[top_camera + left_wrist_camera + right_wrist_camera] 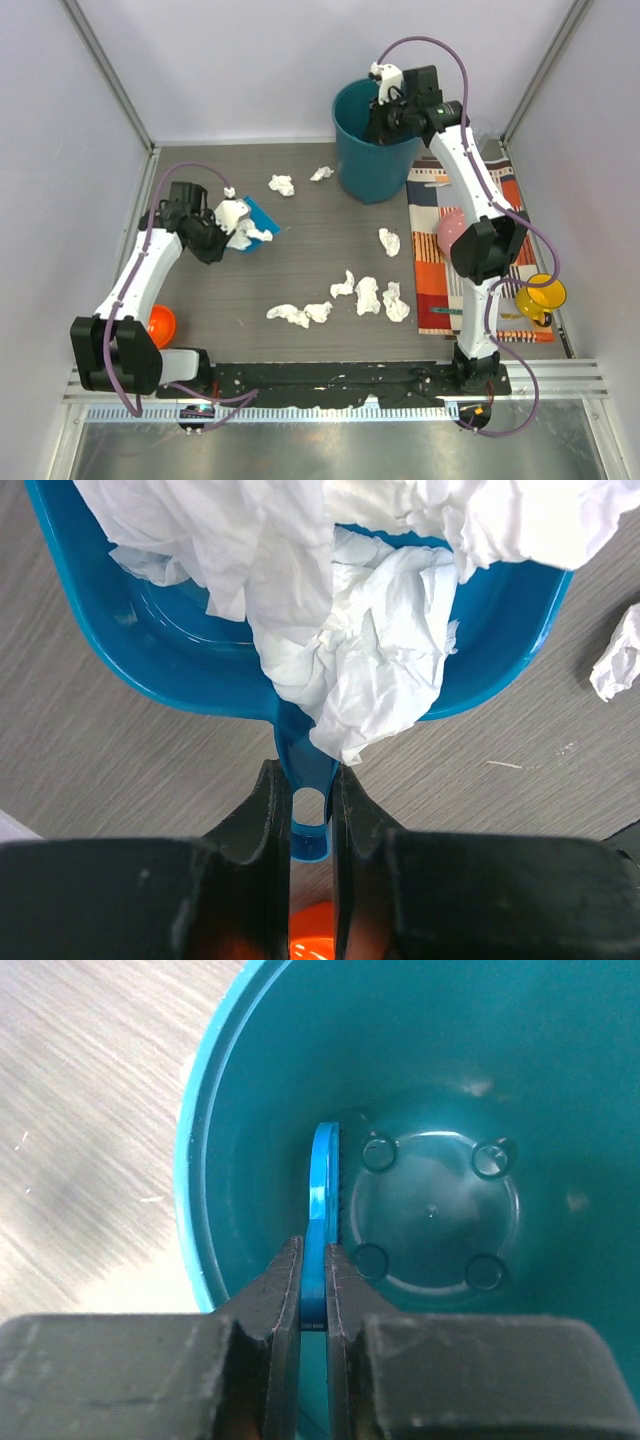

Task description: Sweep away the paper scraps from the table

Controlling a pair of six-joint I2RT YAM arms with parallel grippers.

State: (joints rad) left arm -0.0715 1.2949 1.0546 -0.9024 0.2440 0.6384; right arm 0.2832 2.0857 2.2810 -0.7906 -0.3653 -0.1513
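Several crumpled white paper scraps (367, 296) lie on the grey wood-grain table (300, 260), in a cluster at front centre and two near the back (282, 185). My left gripper (215, 235) (305, 775) is shut on the handle of a blue dustpan (262, 218) (190, 650) that holds white paper wads (370, 650). One loose scrap (618, 660) lies right of the pan. My right gripper (385, 105) (314, 1245) is shut on a thin blue brush (322, 1190), held over the open teal bin (372, 150) (230, 1160), whose bottom shows bare.
A striped patchwork placemat (480, 200) lies at the right with a pink bowl (450, 232) on it. A yellow cup (541, 295) sits by the right arm. An orange bowl (160, 322) (315, 930) lies near the left arm's base. Walls enclose the table.
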